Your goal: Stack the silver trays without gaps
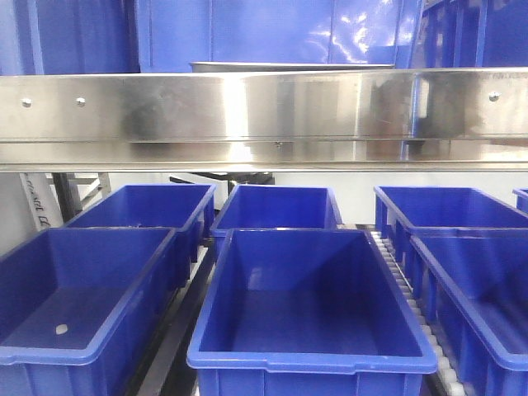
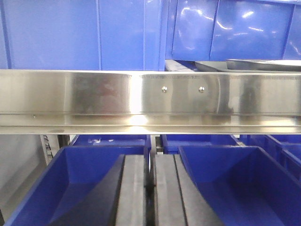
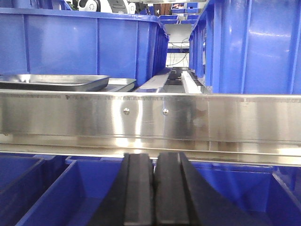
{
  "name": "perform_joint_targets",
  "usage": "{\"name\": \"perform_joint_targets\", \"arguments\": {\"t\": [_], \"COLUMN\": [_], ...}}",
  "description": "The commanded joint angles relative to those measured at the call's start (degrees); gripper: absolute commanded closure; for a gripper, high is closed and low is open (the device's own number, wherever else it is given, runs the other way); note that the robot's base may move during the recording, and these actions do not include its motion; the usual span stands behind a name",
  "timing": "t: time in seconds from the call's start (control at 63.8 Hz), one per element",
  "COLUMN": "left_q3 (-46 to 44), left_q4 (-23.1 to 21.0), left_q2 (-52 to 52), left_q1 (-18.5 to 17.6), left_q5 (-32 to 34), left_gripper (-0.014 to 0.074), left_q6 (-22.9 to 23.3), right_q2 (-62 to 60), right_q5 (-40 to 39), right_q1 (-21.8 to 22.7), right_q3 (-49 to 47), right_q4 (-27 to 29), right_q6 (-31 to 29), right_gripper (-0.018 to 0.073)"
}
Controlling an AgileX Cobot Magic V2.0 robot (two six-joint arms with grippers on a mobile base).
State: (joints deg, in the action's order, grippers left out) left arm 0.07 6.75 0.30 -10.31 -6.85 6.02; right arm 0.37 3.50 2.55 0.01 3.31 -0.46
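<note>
**Both grippers closed and empty below the steel rail; trays rest on the shelf above it**

The left gripper (image 2: 149, 188) has its two dark fingers pressed together with only a thin seam between them, and nothing is held. The right gripper (image 3: 154, 190) shows the same: black pads meeting along a narrow line, gripping nothing. Both sit below the steel rail (image 1: 264, 115), a long mirror-bright band with rivets running straight across every view.

Below the rail, open blue bins (image 1: 309, 309) stand in rows, side by side and one behind another, with a strip of white rollers (image 1: 404, 289) between the middle and right columns. The near-left bin holds a small pale speck on its floor.

Above and behind the rail, the silver trays (image 3: 54, 82) lie flat on the upper shelf. In the right wrist view one tray sits left of the rivets, with a second rim edge just beside it to the right. More blue bins (image 3: 84, 44) stand upright behind them. Beyond, through a gap between those bins, cluttered room background shows, too small to make out.
</note>
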Motion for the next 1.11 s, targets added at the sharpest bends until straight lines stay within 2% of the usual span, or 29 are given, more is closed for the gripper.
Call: {"name": "perform_joint_targets", "arguments": {"t": [0.0, 1.098], "left_q3": [-0.07, -0.07], "left_q4": [0.17, 0.09], "left_q2": [-0.3, -0.3], "left_q1": [-0.2, -0.2], "left_q5": [-0.8, 0.74], "left_gripper": [0.0614, 0.0614], "left_q6": [0.47, 0.35], "right_q2": [-0.37, -0.37], "right_q5": [-0.91, -0.91], "right_q1": [0.35, 0.35], "right_q3": [-0.01, -0.01], "right_q4": [0.06, 0.06], "right_q6": [-0.1, -0.1], "right_gripper": [0.0648, 0.0648]}}
